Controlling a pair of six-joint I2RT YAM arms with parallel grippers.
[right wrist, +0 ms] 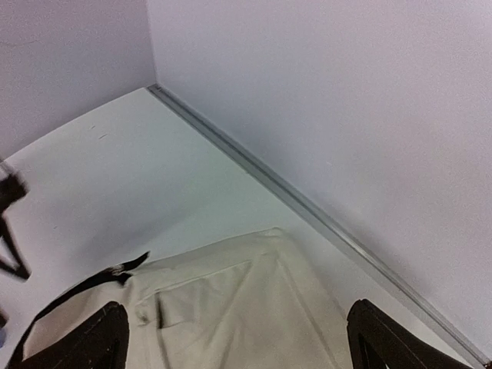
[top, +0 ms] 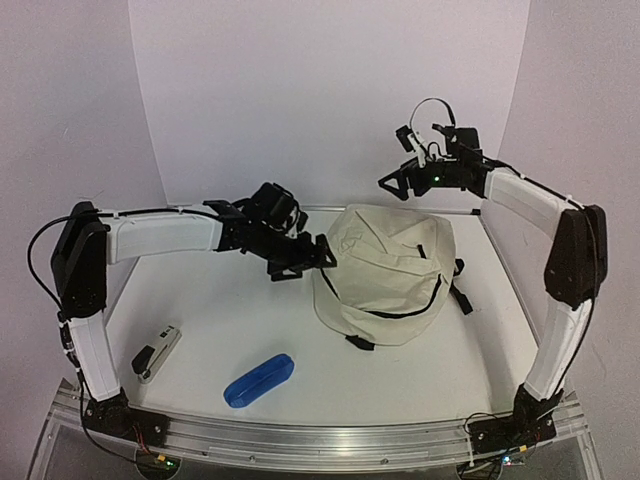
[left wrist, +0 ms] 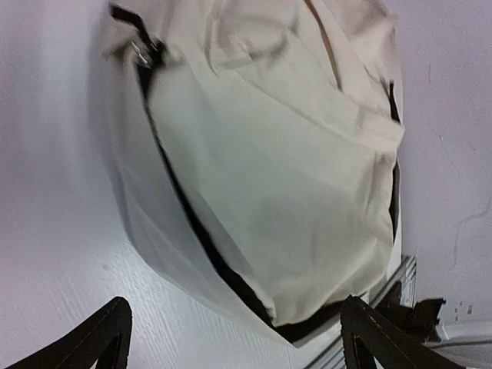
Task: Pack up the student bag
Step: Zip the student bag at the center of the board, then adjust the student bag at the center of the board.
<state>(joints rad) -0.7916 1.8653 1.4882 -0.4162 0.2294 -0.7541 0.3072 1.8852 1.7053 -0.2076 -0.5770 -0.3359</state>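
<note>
The student bag is a cream fabric backpack with black zippers, lying slumped at the middle right of the table. My left gripper is open just left of the bag's edge, with nothing between its fingers; its wrist view looks down on the student bag and its dark zipper line. My right gripper hangs open in the air above the bag's far side, holding nothing. Its wrist view shows the top of the student bag below the spread fingertips.
A blue oblong pencil case lies near the front edge. A small white and black device lies at the front left. White walls close in the back and sides, with a metal rail along the back wall.
</note>
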